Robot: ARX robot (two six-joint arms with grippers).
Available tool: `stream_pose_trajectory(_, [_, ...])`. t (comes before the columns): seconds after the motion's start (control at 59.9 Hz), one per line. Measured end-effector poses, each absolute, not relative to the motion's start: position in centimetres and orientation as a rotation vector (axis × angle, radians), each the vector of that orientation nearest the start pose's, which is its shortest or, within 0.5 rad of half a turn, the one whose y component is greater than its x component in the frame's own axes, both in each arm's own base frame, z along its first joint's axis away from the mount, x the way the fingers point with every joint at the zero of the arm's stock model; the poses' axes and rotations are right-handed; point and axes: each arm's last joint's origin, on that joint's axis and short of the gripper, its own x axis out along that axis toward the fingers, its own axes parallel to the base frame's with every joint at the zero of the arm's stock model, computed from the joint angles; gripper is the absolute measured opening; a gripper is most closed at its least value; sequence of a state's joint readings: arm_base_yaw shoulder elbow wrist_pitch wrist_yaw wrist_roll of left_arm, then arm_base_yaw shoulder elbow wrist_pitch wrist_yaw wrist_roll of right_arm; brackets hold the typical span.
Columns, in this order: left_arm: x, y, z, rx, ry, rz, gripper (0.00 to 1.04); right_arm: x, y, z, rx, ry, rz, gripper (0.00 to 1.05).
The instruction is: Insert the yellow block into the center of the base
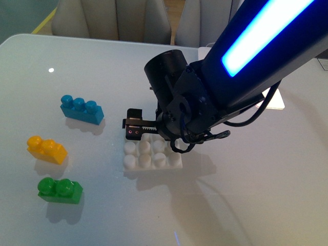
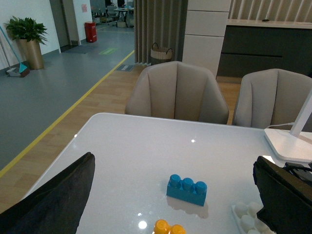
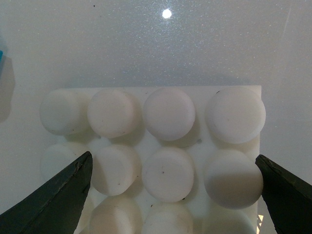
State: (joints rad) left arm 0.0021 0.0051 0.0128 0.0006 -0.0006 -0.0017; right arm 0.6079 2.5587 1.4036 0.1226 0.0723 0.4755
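My right tool (image 1: 134,131) hangs spread wide and empty astride the white base (image 1: 176,164), probably to steady it, while the yellow block (image 1: 47,149) sits on the desk (image 1: 256,200) at the base's nine o'clock.

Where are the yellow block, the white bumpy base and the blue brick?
yellow block (image 1: 49,146): front view, on a stud.
base (image 1: 145,161): front view, on a front stud.
blue brick (image 1: 79,103): front view, on its middle stud.

Right arm (image 1: 225,87): black casing with a glowing blue strip (image 1: 261,31); black cylindrical joint (image 1: 166,72) and looped cables (image 1: 180,148) behind dark, wedge-shaped fingers (image 3: 58,195).
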Motion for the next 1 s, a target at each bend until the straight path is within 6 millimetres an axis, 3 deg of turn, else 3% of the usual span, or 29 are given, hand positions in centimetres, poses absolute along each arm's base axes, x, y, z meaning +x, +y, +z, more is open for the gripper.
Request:
stream_pose_trajectory(0.685, [9.7,0.0,16.8,-0.002,-0.008,0.002,0.97,35.9,26.3,-2.9,0.131,1.024,0.213,0.96])
stream_pose_trajectory(1.002, [9.7,0.0,16.8,-0.002,-0.008,0.002,0.97,35.9,23.0,-2.2,0.252,0.982,0.173,0.96])
